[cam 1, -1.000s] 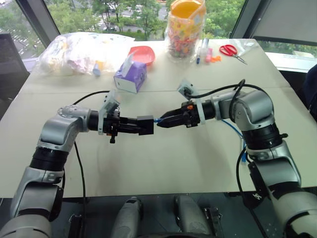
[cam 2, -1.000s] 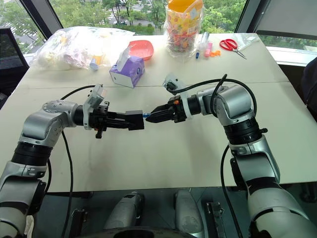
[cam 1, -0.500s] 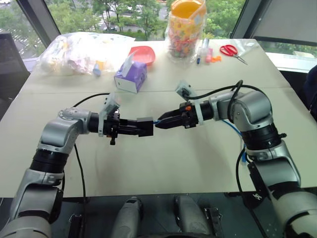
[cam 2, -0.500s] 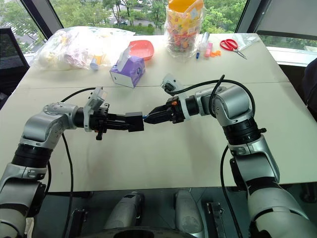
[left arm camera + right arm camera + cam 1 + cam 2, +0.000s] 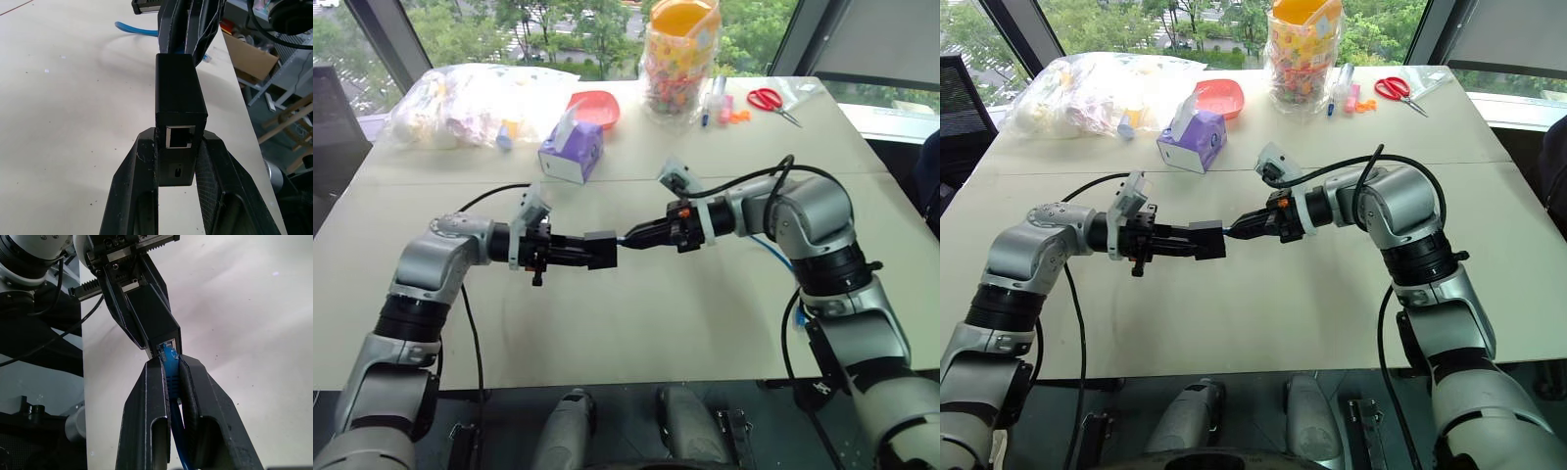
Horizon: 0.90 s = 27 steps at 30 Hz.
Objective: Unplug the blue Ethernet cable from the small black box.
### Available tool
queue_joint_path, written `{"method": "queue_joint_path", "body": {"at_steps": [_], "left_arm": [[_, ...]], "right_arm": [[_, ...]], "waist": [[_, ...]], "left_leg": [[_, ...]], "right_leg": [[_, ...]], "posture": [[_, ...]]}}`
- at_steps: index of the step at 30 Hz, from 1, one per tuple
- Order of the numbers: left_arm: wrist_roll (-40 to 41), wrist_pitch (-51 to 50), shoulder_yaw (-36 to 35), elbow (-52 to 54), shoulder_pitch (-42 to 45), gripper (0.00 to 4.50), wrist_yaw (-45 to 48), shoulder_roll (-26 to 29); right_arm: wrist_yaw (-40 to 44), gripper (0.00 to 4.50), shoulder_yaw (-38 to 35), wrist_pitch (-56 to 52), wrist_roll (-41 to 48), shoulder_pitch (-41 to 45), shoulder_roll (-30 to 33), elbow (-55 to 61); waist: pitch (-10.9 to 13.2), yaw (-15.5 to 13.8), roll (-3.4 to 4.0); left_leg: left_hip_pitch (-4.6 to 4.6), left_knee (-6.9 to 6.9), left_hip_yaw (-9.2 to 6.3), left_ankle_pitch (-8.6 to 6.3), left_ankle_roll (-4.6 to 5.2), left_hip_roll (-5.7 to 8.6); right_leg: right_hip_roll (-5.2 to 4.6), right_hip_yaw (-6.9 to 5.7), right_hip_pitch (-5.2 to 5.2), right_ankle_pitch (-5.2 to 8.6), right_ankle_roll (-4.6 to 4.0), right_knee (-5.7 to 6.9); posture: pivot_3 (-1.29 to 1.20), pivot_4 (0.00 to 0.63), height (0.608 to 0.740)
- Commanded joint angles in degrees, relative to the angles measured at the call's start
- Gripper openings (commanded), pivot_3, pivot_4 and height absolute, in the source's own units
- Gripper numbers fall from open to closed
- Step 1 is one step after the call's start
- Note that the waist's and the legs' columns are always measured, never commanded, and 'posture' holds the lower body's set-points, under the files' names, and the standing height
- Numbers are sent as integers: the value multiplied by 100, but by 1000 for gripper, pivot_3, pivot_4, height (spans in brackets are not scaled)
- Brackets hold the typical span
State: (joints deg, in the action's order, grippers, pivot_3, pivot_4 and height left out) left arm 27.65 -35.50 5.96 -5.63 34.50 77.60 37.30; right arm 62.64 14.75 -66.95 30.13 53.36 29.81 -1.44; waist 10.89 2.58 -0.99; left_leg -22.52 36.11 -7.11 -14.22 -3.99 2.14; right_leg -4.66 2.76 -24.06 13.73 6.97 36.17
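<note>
One small black box [image 5: 600, 249], one blue Ethernet cable [image 5: 170, 374], two end effectors clamped.

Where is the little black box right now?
The small black box hangs above the table's middle, clamped in the left gripper, with the right gripper pinching the blue cable at its port.

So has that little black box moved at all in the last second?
Barely. The small black box sits at nearly the same spot relative to the purple tissue box; the slight offset is the left gripper sinking a little.

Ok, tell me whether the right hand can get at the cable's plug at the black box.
Yes, it seems so: the right hand is already shut on the blue Ethernet cable just behind the plug at the small black box, nothing between.
</note>
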Motion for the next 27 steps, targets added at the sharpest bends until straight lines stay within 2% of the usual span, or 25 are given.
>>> {"method": "queue_joint_path", "body": {"at_steps": [1,6,19,20,24,27], "left_arm": [[92,43,-43,220,5,454,68,40],[161,-39,-107,316,-103,454,151,190],[283,-78,-252,441,-321,454,46,332],[283,-71,-248,442,-330,454,34,331],[125,68,-140,333,-361,454,-263,105],[-62,339,-45,259,-398,454,-526,-146]], "right_arm": [[-60,21,130,317,-151,97,36,113],[27,21,41,625,-331,156,367,-426],[138,21,-62,1114,-698,-134,1094,-938],[119,21,-84,1179,-746,-134,1104,-1001],[-842,21,-318,2054,-1338,-34,725,-1778],[-1000,21,-503,2304,-1375,-51,513,-1958]], "waist": [[0,2,0],[0,1,0],[0,37,0],[0,35,0],[0,-1,-1],[0,-4,-1]], "left_leg": [[0,0,0,0,0,0],[0,0,1,0,0,0],[0,-1,7,0,1,-3],[0,0,7,0,1,-3],[0,3,10,0,0,-2],[0,2,12,0,0,-2]], "right_leg": [[0,0,0,0,0,0],[0,0,0,0,0,0],[1,1,-3,0,0,0],[1,1,-3,0,0,0],[-1,2,-1,0,0,-1],[-1,4,-1,0,0,-2]], "posture": [[0,150,740],[0,150,740],[0,150,740],[0,150,740],[0,150,740],[0,150,740]]}}
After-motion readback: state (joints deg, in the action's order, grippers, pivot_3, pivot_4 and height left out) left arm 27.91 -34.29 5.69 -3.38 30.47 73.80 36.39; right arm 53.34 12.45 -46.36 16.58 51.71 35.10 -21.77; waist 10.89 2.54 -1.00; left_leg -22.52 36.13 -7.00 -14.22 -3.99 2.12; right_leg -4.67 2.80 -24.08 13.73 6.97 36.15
